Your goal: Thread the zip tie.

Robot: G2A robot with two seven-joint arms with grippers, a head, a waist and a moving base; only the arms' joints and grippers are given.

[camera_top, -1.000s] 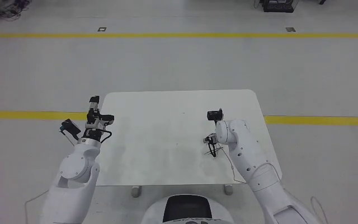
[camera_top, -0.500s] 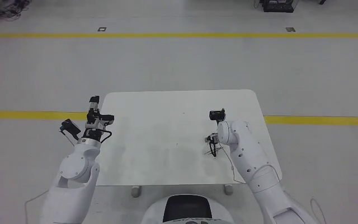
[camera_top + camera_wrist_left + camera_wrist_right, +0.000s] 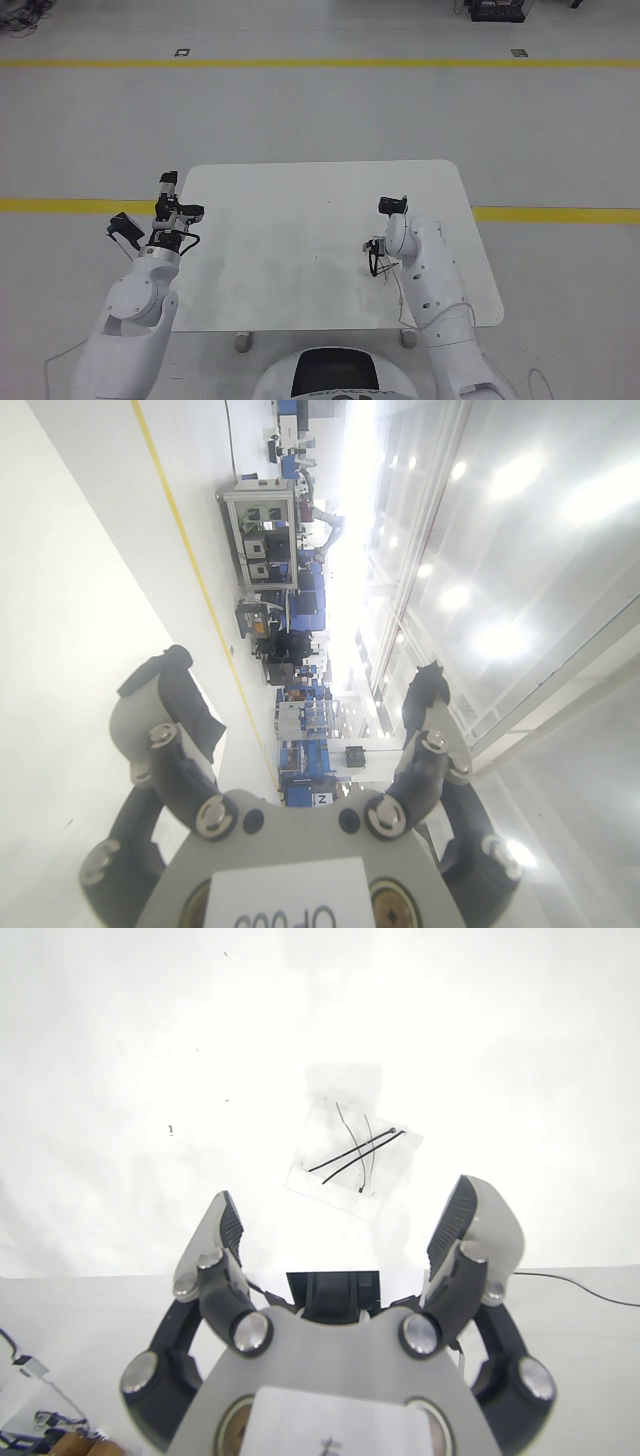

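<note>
**Black zip ties bagged on table**

Right end effector: released, empty, above the table. Just ahead, flat on the table: clear bag with crossed ties inside. Left end effector: released too, empty, beside the table's left edge.

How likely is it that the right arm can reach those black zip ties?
Probably yes: the right gripper hangs open, and the zip ties lie on the table ahead with nothing between.
</note>
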